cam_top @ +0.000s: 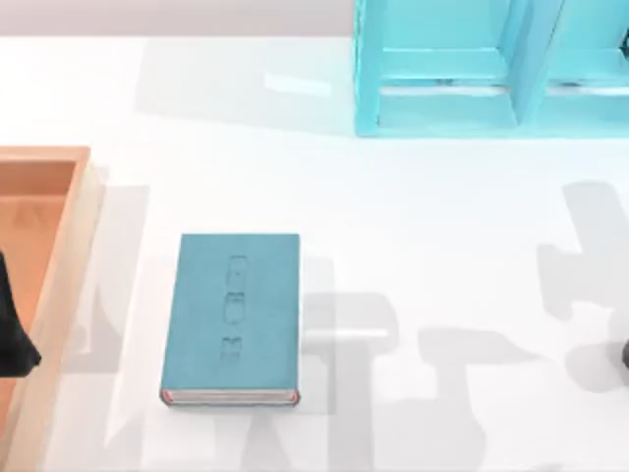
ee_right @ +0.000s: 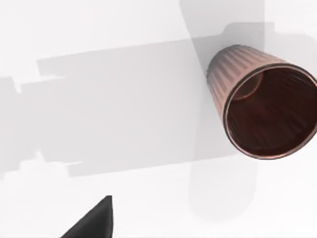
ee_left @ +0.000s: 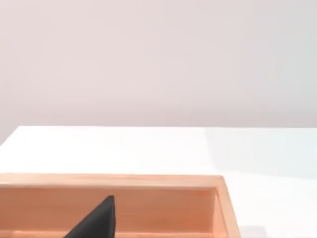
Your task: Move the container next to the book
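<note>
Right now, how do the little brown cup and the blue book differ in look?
The container is a round, ribbed, reddish-brown cup, open with a dark inside; the book is a flat teal rectangle, closed, with embossed marks on its cover. Both rest on the white table.

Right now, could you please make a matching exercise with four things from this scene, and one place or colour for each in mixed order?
Things:
1. book
2. container
3. shelf unit
4. wooden tray

Descriptions:
A. cyan, at the far edge of the table
B. reddish-brown, ribbed sides, dark inside
C. orange, at the table's left edge
D. teal-blue, lying flat left of centre

Pairs: 1-D, 2-B, 3-A, 4-C
</note>
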`<move>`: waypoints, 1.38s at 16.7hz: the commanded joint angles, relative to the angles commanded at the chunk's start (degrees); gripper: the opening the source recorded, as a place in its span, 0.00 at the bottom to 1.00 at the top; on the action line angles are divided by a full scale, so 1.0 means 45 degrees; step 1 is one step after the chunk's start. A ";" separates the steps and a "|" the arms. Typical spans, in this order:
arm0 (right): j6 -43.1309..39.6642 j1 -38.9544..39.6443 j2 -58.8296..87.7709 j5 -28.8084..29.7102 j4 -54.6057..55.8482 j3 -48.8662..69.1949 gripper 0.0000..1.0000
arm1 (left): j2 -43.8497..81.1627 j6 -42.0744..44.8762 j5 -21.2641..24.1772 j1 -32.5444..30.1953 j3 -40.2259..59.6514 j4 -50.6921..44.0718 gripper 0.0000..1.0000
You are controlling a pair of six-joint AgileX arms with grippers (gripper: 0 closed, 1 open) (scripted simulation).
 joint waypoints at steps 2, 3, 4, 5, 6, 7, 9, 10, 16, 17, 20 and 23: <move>-0.0627 0.0040 0.0594 0.0014 -0.0518 0.0557 1.00 | 0.0000 0.0000 0.0000 0.0000 0.0000 0.0000 1.00; -0.0750 0.0048 0.0695 0.0017 -0.0610 0.0664 1.00 | 0.0000 0.0000 0.0000 0.0000 0.0000 0.0000 1.00; -0.0751 0.0048 0.0695 0.0017 -0.0610 0.0665 1.00 | 0.0000 0.0000 0.0000 0.0000 0.0000 0.0000 1.00; -0.0751 0.0048 0.0695 0.0017 -0.0610 0.0665 1.00 | 0.0000 0.0000 0.0000 0.0000 0.0000 0.0000 1.00; -0.0751 0.0048 0.0695 0.0017 -0.0610 0.0665 1.00 | 0.0000 0.0000 0.0000 0.0000 0.0000 0.0000 1.00; -0.0734 -0.0016 0.0651 0.0012 -0.0576 0.0626 1.00 | 0.0000 0.0000 0.0000 0.0000 0.0000 0.0000 1.00; -0.0735 0.0011 0.0708 0.0015 -0.0370 0.0430 1.00 | 0.0000 0.0000 0.0000 0.0000 0.0000 0.0000 1.00; -0.0737 0.0033 0.0792 0.0016 -0.0068 0.0177 1.00 | 0.0000 0.0000 0.0000 0.0000 0.0000 0.0000 1.00; -0.0671 0.0092 0.1647 0.0016 0.3430 -0.2255 1.00 | 0.0000 0.0000 0.0000 0.0000 0.0000 0.0000 1.00; -0.0659 0.0102 0.1787 0.0016 0.3945 -0.2655 1.00 | 0.0000 0.0000 0.0000 0.0000 0.0000 0.0000 1.00; -0.0660 0.0116 0.2032 0.0017 0.4679 -0.3285 1.00 | 0.0000 0.0000 0.0000 0.0000 0.0000 0.0000 1.00; -0.0661 0.0116 0.2035 0.0017 0.4684 -0.3290 1.00 | 0.0000 0.0000 0.0000 0.0000 0.0000 0.0000 1.00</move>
